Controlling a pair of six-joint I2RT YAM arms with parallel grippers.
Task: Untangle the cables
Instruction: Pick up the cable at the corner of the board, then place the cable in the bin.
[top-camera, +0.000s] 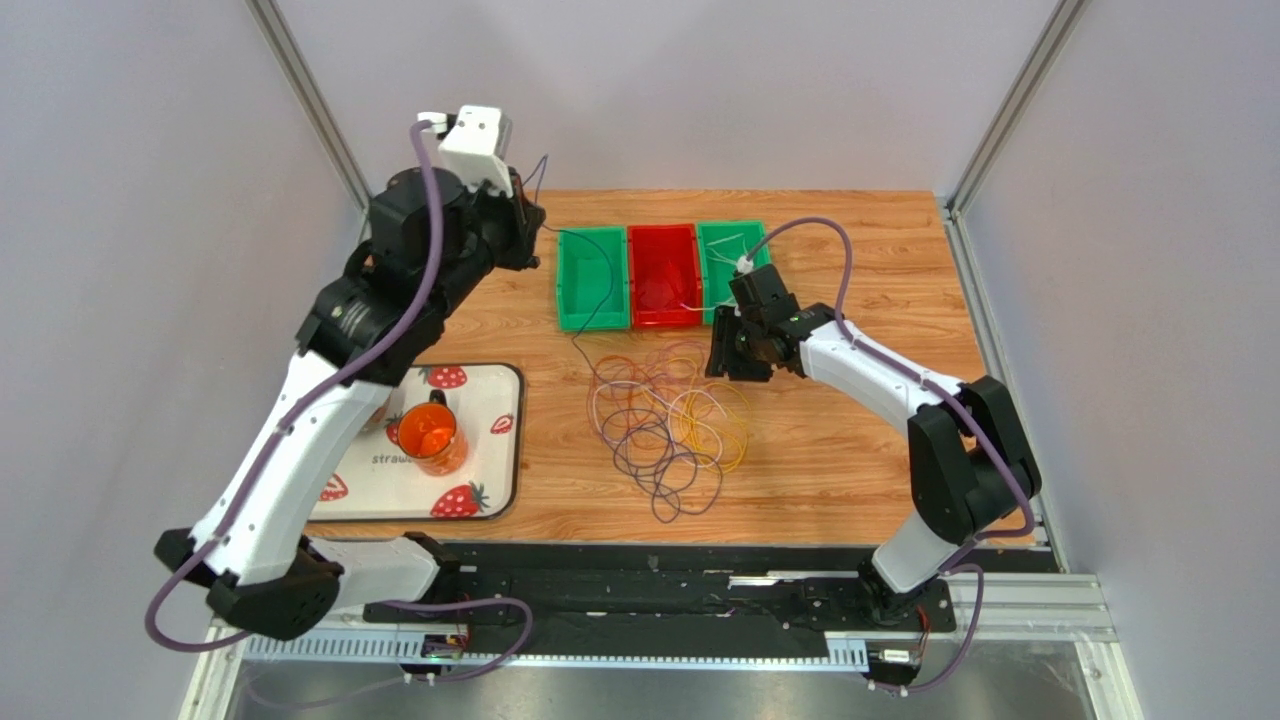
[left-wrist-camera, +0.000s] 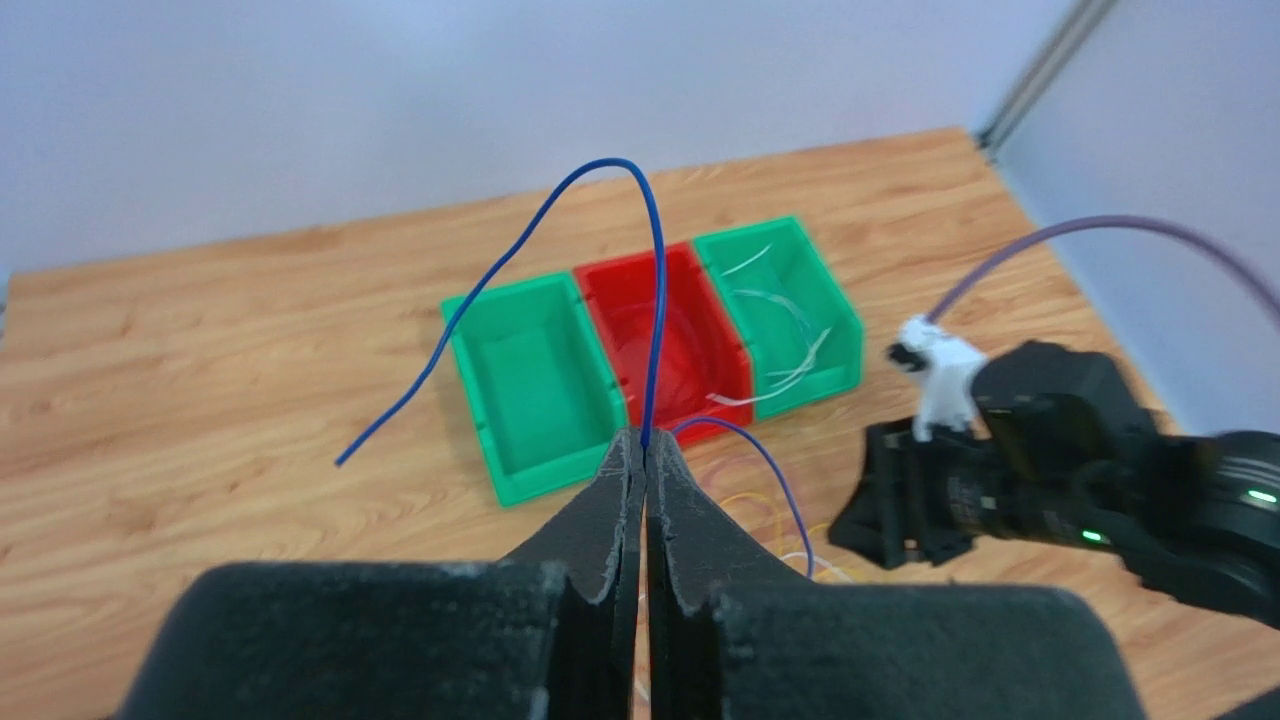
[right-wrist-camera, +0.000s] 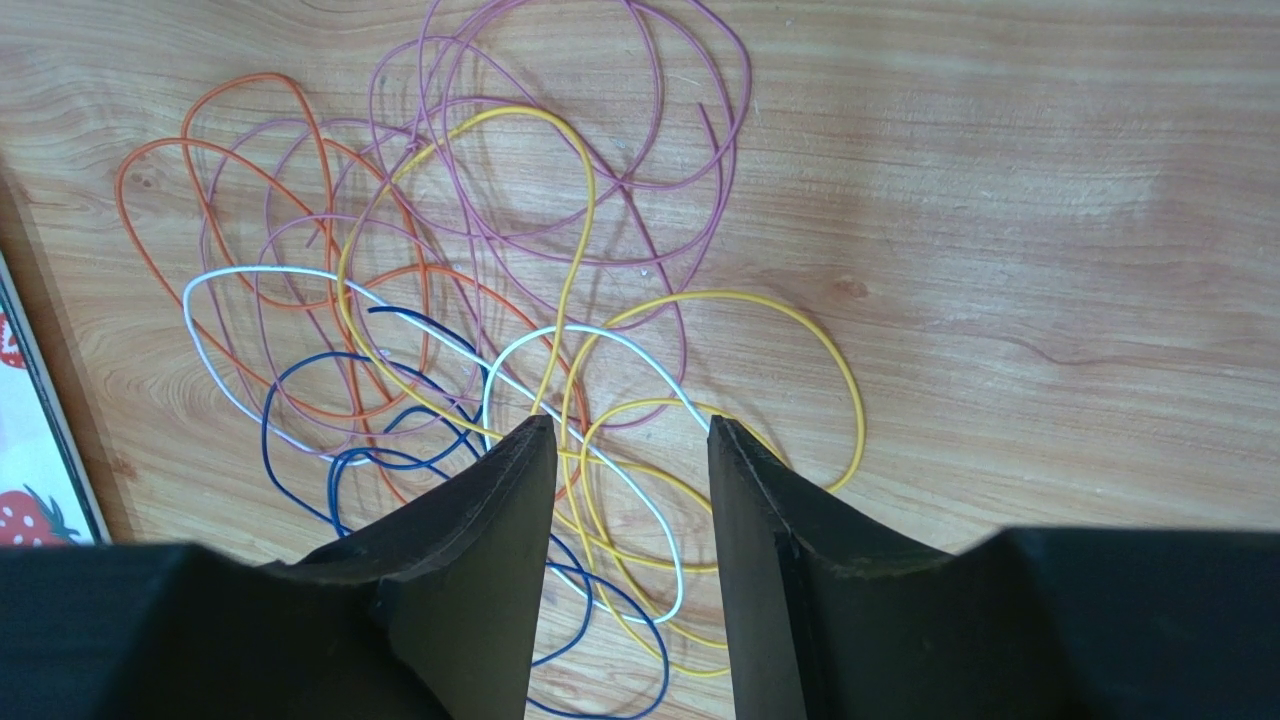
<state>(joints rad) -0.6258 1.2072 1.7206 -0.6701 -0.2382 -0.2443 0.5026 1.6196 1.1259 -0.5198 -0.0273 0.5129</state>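
The cables (top-camera: 669, 423) lie in a loose tangle mid-table: purple, yellow, white, orange and blue loops (right-wrist-camera: 496, 285). My left gripper (left-wrist-camera: 646, 446) is raised high at the back left (top-camera: 526, 218) and is shut on one blue cable (left-wrist-camera: 601, 165). That cable arcs up from the fingertips, and its other side trails down toward the tangle. My right gripper (right-wrist-camera: 624, 428) is open and empty just above the far side of the tangle (top-camera: 733, 357), with yellow, white and blue strands between its fingers.
Three bins stand in a row at the back: green (top-camera: 594, 282), red (top-camera: 664, 278) and green (top-camera: 732, 258), the last holding white wires. A strawberry-print tray (top-camera: 489, 450) with an orange cup (top-camera: 428, 435) lies at the left.
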